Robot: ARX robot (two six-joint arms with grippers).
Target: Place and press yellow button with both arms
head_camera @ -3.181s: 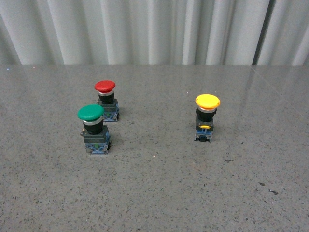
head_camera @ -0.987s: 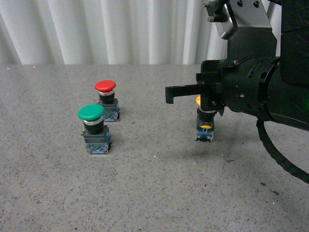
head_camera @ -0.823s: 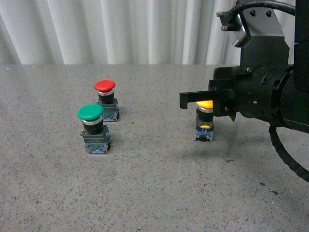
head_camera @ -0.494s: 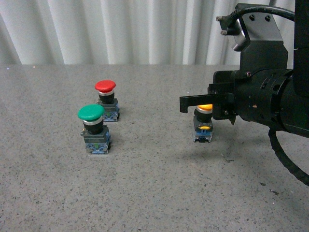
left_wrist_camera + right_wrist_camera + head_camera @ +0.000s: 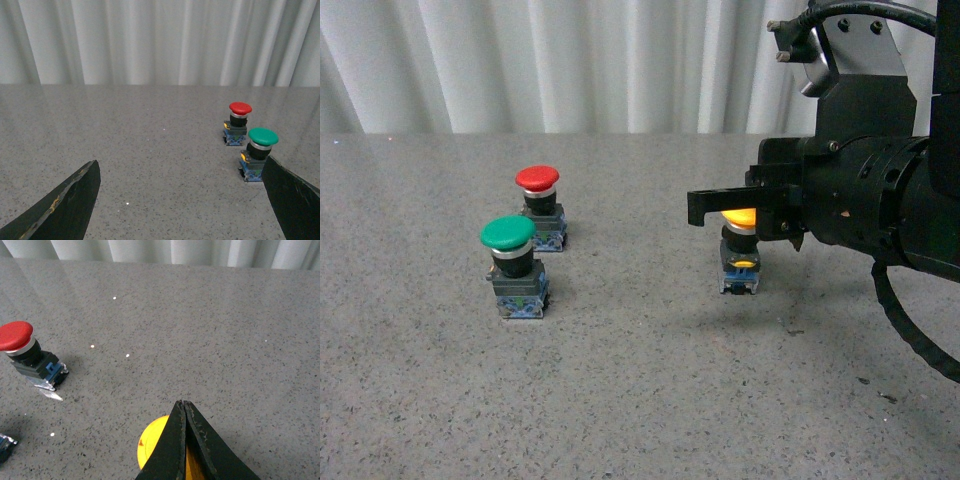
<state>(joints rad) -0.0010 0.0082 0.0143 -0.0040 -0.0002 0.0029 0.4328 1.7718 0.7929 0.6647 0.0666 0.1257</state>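
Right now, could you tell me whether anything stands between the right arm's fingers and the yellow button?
Nothing visible does. The right arm's shut black fingers are right at the yellow mushroom-capped push button; the red-capped button and green-capped button stand well aside.

Right gripper (image 5: pixel 696 206) sits at the yellow button (image 5: pixel 740 256) cap.

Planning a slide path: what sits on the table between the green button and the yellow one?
Nothing: front view shows bare table between the green button and yellow button; the right gripper hangs over the yellow end.

Under right pincer (image 5: pixel 698 205), one button (image 5: pixel 740 262); near button (image 5: pixel 512 262), far button (image 5: pixel 540 203) leftward.
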